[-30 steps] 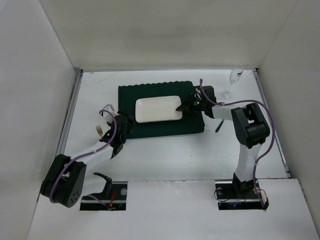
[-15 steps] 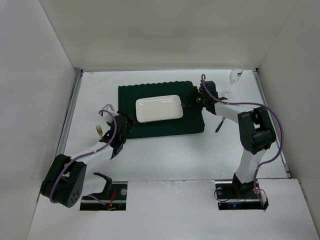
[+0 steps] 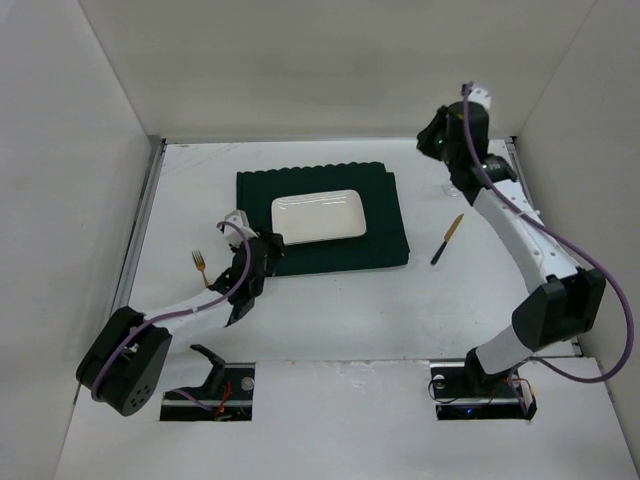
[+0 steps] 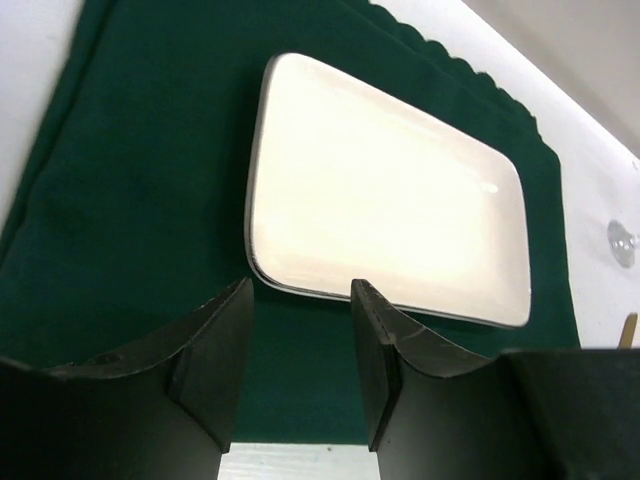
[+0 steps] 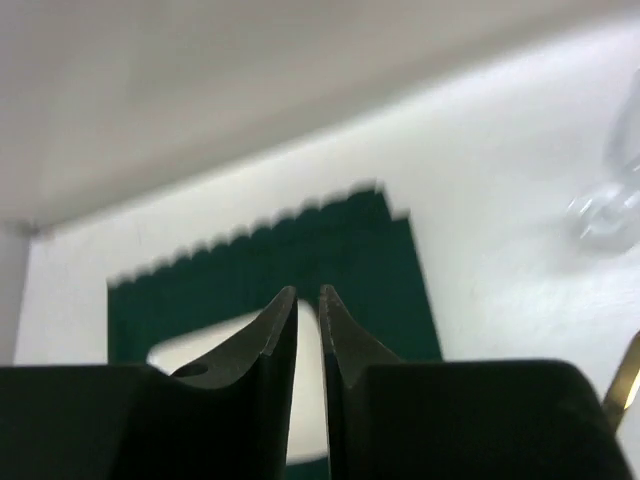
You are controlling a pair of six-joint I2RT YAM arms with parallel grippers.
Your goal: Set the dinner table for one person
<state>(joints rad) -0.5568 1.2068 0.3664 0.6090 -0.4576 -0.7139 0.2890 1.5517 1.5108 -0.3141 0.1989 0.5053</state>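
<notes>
Hovering over near edge of placemat [image 4: 130,180], left gripper [image 4: 300,288] stood open, nothing between fingers; plate [image 4: 390,220] at its 1 o'clock, fork [image 3: 200,265] at 9 o'clock on dinner table [image 3: 330,300]. Right gripper [image 5: 303,295], high at table's 1 o'clock, nearly closed (slim gap, empty); knife [image 3: 447,238] lay at placemat's 3 o'clock.

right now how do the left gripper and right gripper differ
The left gripper is open with a clear gap; the right gripper is all but shut, only a slit. The left gripper sits low over the near left part of the dark green placemat, facing the white rectangular plate; the right gripper is high above the dinner table's far right side. Both hold nothing.
</notes>
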